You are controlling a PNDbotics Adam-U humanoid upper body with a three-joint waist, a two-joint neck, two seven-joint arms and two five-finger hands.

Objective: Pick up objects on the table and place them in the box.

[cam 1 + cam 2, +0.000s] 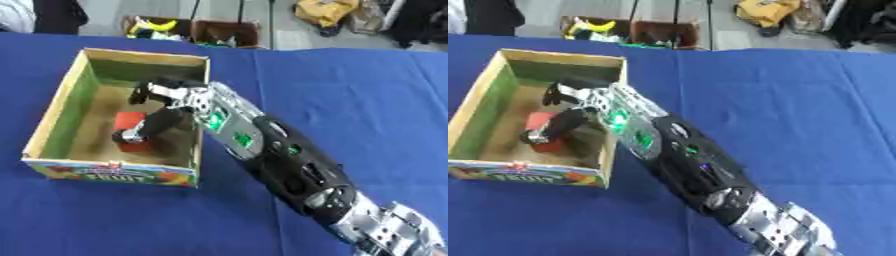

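Right hand point(166, 102) reached down inside the box point(54, 105), fingers curled above a red block point(130, 121) on the box floor; could not tell whether touching or apart. Judged near the end of one placing: block already in, release unconfirmed. Saw nothing else on the blue table point(350, 85).

Right arm extended forward, right hand point(166, 107) lowered, fingers curled downward

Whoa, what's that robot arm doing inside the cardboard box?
The robot's right hand reaches over the wall of the open box on the blue table. Its fingers hang right over a red object lying on the box floor. Whether it holds the object, I cannot tell. The left hand is out of view.
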